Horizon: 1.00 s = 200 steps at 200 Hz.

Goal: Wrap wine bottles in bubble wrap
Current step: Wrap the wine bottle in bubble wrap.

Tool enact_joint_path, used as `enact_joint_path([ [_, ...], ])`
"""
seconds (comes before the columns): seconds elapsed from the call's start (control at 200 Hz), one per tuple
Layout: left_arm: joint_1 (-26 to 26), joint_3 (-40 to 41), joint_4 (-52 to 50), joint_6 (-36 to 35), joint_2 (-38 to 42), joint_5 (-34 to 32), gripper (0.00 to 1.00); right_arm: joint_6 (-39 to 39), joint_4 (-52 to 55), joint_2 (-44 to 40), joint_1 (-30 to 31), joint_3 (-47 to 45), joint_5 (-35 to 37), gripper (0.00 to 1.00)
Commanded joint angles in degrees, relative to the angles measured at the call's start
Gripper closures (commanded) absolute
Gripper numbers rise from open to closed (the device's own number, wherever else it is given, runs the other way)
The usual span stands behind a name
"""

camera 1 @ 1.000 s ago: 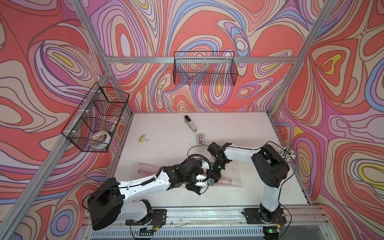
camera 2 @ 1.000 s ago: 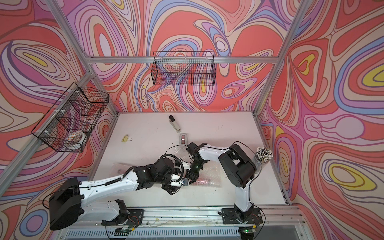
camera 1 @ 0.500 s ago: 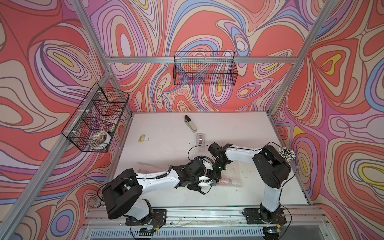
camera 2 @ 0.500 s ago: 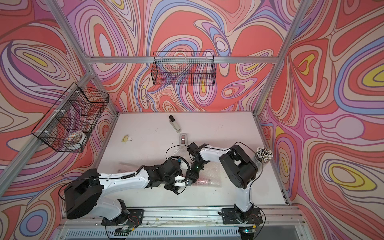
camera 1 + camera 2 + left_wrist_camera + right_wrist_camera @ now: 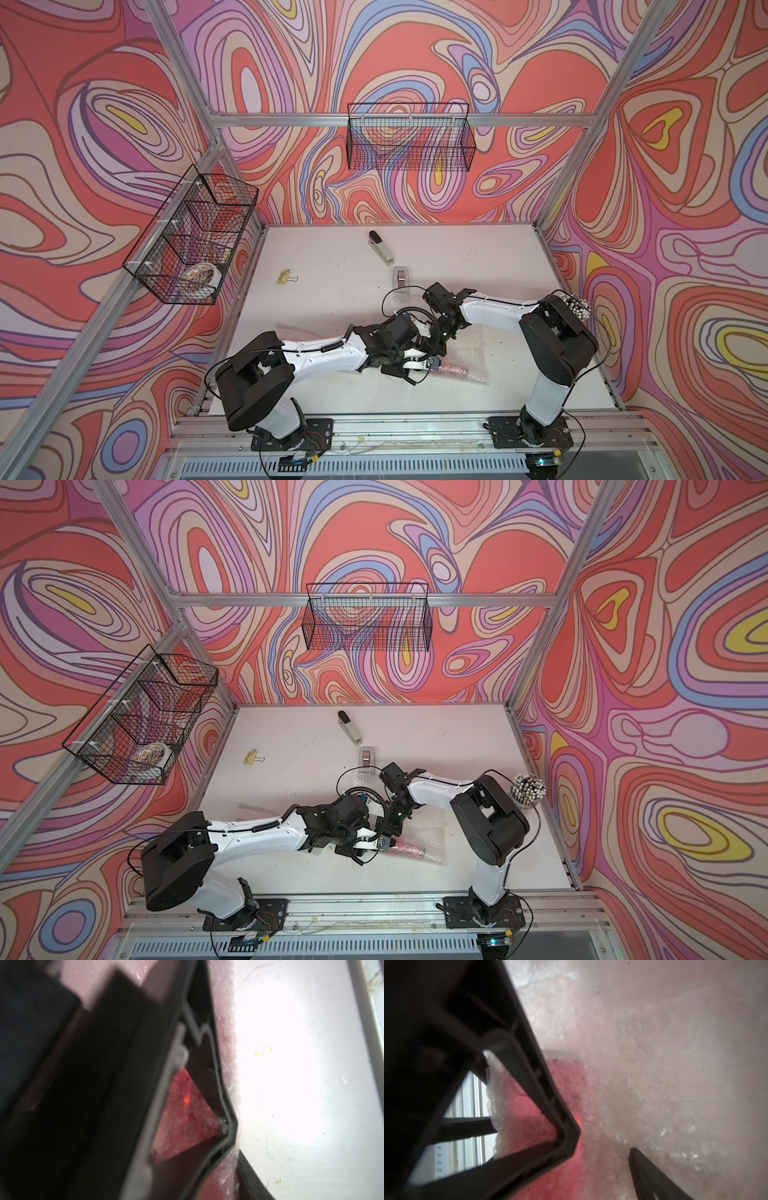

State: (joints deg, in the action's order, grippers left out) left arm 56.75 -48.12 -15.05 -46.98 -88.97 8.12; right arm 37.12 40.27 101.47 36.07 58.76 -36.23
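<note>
The right gripper (image 5: 604, 1140) stands spread over the bubble wrap (image 5: 654, 1084), the wine bottle (image 5: 566, 1076) just beside one finger. The left gripper (image 5: 432, 362) pinches the wrapped bottle.

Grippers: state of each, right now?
Left gripper: part-closed, jaws pinching the wrapped bottle.
Right gripper: open over the bubble wrap, holding nothing.

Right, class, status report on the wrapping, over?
Right gripper open over bubble wrap. Left gripper at wine bottle under the wrap, pinching it. Tape dispenser, stapler sit apart.
</note>
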Motion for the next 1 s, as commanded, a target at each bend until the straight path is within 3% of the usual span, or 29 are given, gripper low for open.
enact_joint_path([
  [0.0, -2.64, -1.16, -7.02, 4.15, -2.72, 1.97, 0.6, 1.21, 2.69, -6.65, -1.11, -1.9, 3.72, 0.06],
  [0.27, -3.47, -3.3, -10.57, 4.49, -4.47, 4.59, 0.61, 0.97, 5.01, -19.17, -6.79, -5.59, 11.35, 0.03],
  [0.551, -3.7, -3.37, -12.52, 4.48, -3.86, 5.67, 0.6, 2.05, 5.76, -18.52, -6.92, -5.22, 11.68, 0.03],
  [0.831, -5.42, -4.83, -14.33, 5.69, -4.46, 7.91, 0.5, 1.91, 8.09, -30.19, -9.27, -8.4, 23.22, 0.02],
  [0.996, -6.03, -5.22, -14.74, 6.3, -3.93, 9.42, 0.45, 3.2, 11.15, -37.1, -9.27, -10.38, 24.35, 0.02],
])
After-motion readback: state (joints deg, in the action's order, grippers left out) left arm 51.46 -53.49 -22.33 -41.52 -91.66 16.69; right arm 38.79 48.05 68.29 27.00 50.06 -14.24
